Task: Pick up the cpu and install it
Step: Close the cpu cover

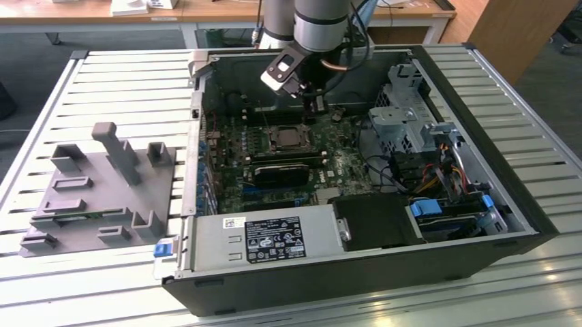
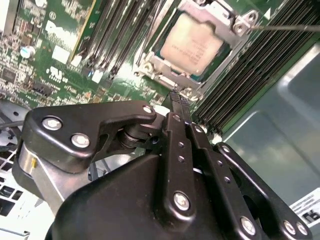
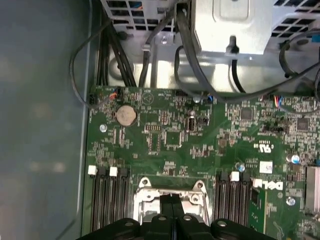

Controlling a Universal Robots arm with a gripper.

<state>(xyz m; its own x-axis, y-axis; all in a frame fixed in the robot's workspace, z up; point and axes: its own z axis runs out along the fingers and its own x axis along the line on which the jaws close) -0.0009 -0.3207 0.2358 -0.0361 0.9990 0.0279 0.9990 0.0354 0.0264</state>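
I am seeing the gripper [image 2: 179, 100] fingers pressed together, gripping nothing, hanging just beyond the cpu [image 2: 192, 45]; socket frame [image 2: 227, 15] is hiding its rim.

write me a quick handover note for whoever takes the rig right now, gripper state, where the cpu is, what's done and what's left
Gripper: fingers shut together, holding nothing, tips just beside the socket frame inside the open computer case.
Cpu: lying flat in the socket on the motherboard; in the exterior view it sits at.
Done: the cpu is off the grey tray and seated in the socket.
Left: whether the socket's retention frame is latched cannot be told, so check it.
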